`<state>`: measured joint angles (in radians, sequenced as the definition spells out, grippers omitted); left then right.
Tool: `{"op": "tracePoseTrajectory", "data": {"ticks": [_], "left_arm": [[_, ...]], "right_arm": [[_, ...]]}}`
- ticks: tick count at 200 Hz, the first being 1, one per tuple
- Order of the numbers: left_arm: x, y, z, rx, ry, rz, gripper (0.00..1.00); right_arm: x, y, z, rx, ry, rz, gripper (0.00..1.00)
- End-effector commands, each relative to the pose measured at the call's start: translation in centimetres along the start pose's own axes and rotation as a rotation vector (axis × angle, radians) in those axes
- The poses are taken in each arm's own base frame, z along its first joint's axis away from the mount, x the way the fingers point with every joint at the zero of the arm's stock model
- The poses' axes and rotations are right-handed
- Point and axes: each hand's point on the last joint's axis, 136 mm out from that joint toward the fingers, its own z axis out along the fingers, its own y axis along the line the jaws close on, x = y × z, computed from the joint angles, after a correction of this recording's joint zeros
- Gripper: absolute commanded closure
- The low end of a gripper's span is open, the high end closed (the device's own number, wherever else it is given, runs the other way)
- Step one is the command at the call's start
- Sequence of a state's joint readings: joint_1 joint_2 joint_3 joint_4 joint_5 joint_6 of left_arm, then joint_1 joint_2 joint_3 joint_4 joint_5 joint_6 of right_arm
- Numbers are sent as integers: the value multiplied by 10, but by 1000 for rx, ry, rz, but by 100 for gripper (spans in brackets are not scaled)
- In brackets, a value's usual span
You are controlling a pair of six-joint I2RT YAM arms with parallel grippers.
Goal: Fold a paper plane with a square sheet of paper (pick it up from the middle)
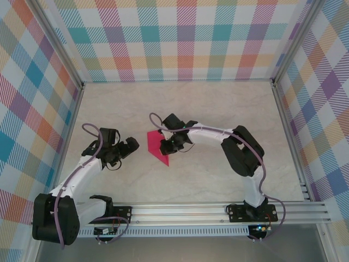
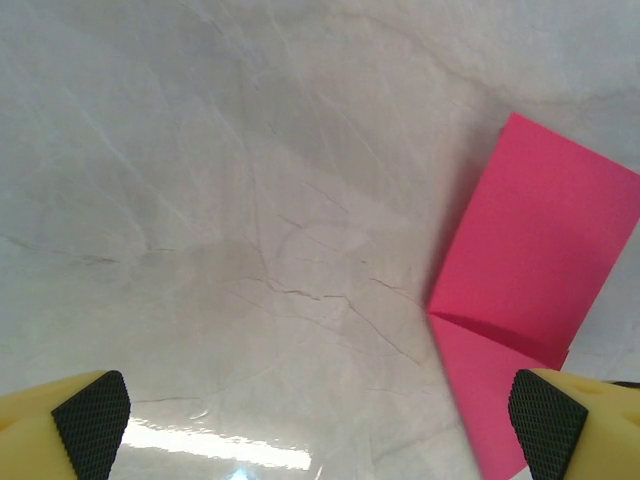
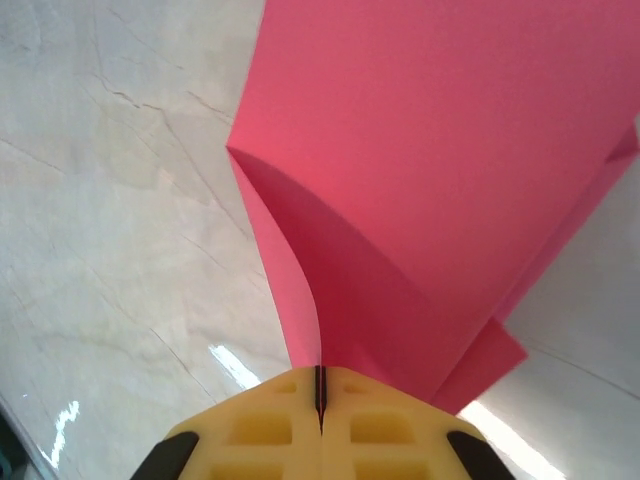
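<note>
- Overhead, pale marbled table (image 1: 218, 109) fills mid-frame, plaid walls (image 1: 185, 38) around.
- Right gripper (image 3: 320, 395) clamped tight on pink paper (image 3: 450, 150).
- Left gripper (image 2: 318, 425) spread wide, empty, paper at frame right.

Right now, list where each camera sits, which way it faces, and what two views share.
Top external: fixed above and behind the arms, looking down at the table; shows both arms, the open left hand and the right hand at the pink paper.
Left wrist: on the left arm, facing down at the table; its spread fingertips frame the bottom corners.
Right wrist: looks along the shut right hand, which pinches the pink paper.
Shared: both wrist views see the pink paper.
</note>
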<state>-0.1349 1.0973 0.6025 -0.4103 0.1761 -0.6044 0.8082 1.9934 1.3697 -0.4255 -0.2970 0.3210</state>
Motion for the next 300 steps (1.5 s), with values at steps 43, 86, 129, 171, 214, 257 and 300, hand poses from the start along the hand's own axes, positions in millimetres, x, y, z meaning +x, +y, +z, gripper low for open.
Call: {"op": "tracePoseTrajectory", "data": {"ticks": [43,86,129,171,214,257,300], "left_arm": [[1,-16,7,94,45,2,0],[4,-16,9,98,62,1,0],[3,-18,11,107,65,-4,0],[3,-19,13,107,73,-7,0],[5,-22,14,122,86,-8,0],[8,-27,16,157,104,-2,1],[10,-36,17,217,111,11,4]], "right_arm": [[-9,-20,-44,113,-93,-1,75],[-17,-24,-78,242,-230,90,63],[-21,-3,-53,196,-167,56,71],[-21,0,-24,187,-100,49,75],[-20,-33,-15,263,-98,127,79],[-11,-45,-2,220,-81,177,79],[2,-67,6,197,-76,268,79]]}}
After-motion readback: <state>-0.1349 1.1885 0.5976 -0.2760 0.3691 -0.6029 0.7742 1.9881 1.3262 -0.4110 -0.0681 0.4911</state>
